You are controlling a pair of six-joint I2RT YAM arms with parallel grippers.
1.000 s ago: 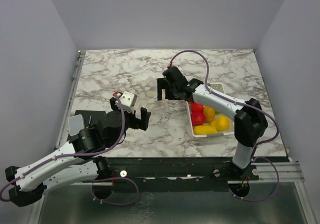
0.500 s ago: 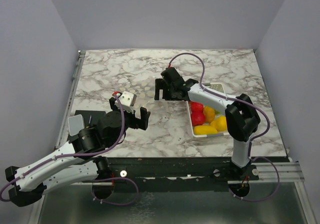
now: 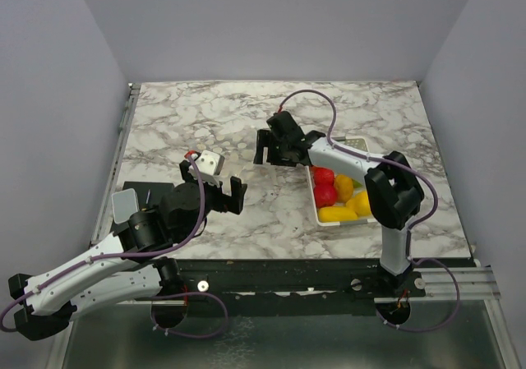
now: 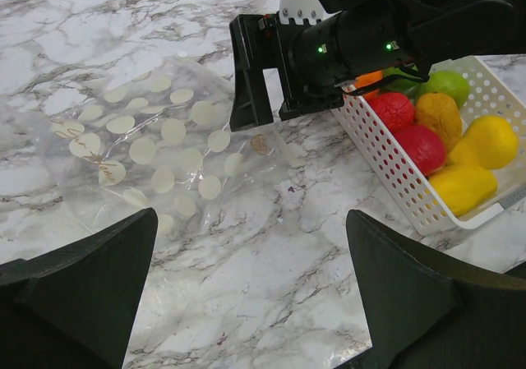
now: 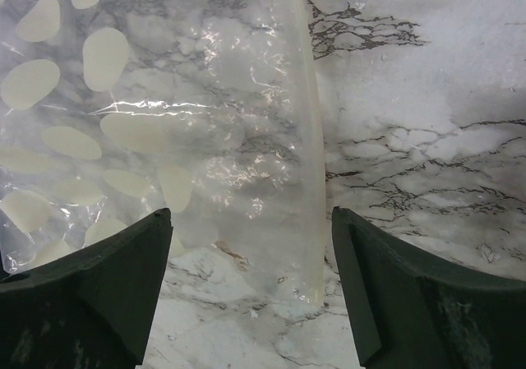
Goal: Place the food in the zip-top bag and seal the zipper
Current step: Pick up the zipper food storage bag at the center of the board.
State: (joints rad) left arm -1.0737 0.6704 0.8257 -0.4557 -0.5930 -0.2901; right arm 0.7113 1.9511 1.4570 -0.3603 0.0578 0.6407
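The zipper lies flat below the wide-spread right tool.

I can't read any words or numbers anywhere here. The zip-top bag has a bit of thin, curly gold writing across some of its white dots near one side, but it is too small and faint for me to make out.

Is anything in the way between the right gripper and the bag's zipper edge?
Nothing visible. The right gripper hangs open directly over the zip-top bag, its fingers either side of the zipper, with only bare marble table beside it.
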